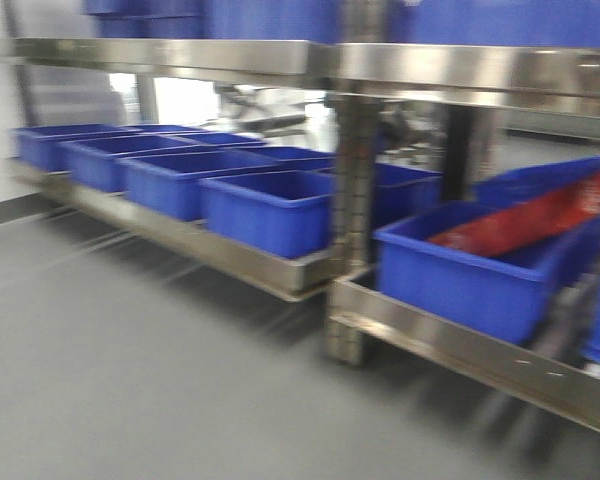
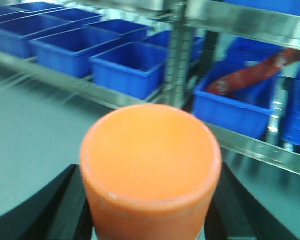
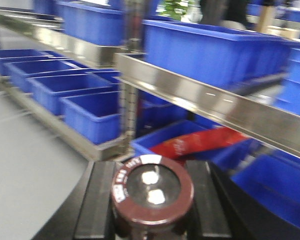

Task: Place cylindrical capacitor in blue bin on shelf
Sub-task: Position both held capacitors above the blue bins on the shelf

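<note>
My right gripper [image 3: 151,200] is shut on the cylindrical capacitor [image 3: 152,192], a maroon cylinder with a dark top, two silvery terminals and white rim markings, held end-on between the black fingers [image 3: 102,200]. My left gripper [image 2: 150,200] is shut on a large orange cylinder [image 2: 150,165]. The steel shelf [image 1: 450,345] holds rows of blue bins [image 1: 270,205]; it also shows in the left wrist view [image 2: 260,145] and the right wrist view [image 3: 200,97]. One blue bin [image 1: 465,270] holds a red packet [image 1: 540,215]. No gripper shows in the front view.
A steel upright post [image 1: 352,210] splits the rack into two bays. An upper shelf rail [image 1: 280,60] carries more blue bins. Grey floor [image 1: 130,370] lies in front of the rack. All views are motion-blurred.
</note>
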{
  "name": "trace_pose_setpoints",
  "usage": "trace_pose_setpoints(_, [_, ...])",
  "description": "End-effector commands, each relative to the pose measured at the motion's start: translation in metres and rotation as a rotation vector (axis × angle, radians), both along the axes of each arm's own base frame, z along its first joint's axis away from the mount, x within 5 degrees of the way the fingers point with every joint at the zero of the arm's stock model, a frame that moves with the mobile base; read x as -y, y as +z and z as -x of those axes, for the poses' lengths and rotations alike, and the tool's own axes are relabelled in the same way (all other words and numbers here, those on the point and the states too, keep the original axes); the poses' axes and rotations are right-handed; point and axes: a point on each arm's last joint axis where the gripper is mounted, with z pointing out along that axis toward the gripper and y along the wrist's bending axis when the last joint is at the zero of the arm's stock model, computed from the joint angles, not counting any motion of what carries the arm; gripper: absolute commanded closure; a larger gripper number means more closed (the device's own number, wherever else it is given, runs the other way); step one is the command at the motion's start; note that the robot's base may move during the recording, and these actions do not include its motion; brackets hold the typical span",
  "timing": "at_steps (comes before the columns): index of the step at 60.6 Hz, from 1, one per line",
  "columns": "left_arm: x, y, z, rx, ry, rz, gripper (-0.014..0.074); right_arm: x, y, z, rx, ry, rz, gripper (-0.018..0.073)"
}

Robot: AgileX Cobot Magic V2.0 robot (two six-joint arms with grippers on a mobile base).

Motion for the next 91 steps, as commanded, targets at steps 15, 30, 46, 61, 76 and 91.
trace_pose_setpoints(15, [0.001,0.003,0.0002,0.03,-0.009,0.012,0.0707,0.0004,0.002,0.0006,0.025,-0.003,0.002,0.069])
trace_pose_setpoints(30, [0.001,0.003,0.0002,0.03,-0.009,0.012,0.0707,0.0004,0.002,0.0006,0.025,-0.003,0.002,0.069])
trace_pose_setpoints(46, [0.001,0.003,0.0002,0.03,-0.009,0.012,0.0707,0.0004,0.002,0.0006,0.025,-0.003,0.002,0.069])
trace_pose_setpoints(61, [0.001,0.003,0.0002,0.03,-0.009,0.012,0.0707,0.0004,0.002,0.0006,0.025,-0.003,0.002,0.069])
trace_pose_setpoints(76, [0.001,0.003,0.0002,0.03,-0.009,0.012,0.0707,0.0004,0.002,0.0006,0.025,-0.003,0.002,0.069])
trace_pose_setpoints(91, [0.001,0.003,0.0002,0.03,-0.009,0.012,0.0707,0.0004,0.002,0.0006,0.025,-0.003,0.002,0.069])
